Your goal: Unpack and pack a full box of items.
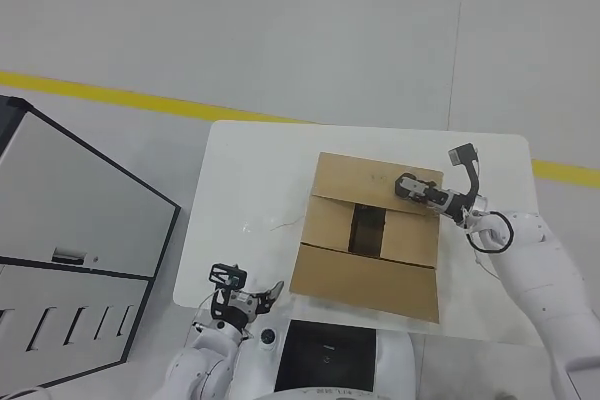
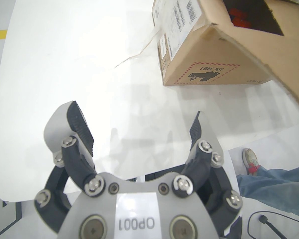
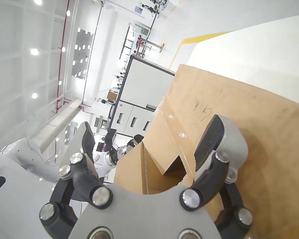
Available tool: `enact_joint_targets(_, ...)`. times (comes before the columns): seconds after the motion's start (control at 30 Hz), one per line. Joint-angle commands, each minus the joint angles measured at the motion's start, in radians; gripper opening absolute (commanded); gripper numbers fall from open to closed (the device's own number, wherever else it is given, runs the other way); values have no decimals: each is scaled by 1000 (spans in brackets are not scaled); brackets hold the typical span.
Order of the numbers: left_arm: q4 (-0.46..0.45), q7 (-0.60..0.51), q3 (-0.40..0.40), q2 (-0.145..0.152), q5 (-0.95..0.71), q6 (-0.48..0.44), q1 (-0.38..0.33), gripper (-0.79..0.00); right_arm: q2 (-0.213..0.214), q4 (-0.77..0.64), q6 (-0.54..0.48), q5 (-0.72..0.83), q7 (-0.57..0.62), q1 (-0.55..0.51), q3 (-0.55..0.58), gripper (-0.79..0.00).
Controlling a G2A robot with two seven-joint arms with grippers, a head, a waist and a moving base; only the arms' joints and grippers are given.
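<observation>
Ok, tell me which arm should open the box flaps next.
Probably the left. The right gripper is open above the box, beside the gap between its top flaps. The left gripper, also open, is over the bare table near the robot, apart from the box.

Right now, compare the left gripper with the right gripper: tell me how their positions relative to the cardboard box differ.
Place: the left gripper sits over bare table near the robot's edge; the right gripper is over the cardboard box's top flaps.
Distance: the left gripper is clear of the box, while the right gripper is right at its half-open top; contact cannot be judged.
Shared: both have fingers open and empty.
</observation>
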Motion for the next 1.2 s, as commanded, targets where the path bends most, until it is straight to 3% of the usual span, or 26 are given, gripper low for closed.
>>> enact_joint_targets(0.0,-14,3,14,1,18,-10,-4,0,0,-2,1,4,3,-2,3,0)
enact_joint_targets(0.27,-64,25,49,3,18,-36,-25,0,4,-17,2,5,31,-6,15,0)
enact_joint_targets(0.8,-96,27,155,-10,-25,-7,-189,0,9,-23,15,12,48,-16,38,0)
enact_joint_targets(1.17,73,4,260,-36,-21,78,-387,0,18,-44,12,42,39,-40,81,0)
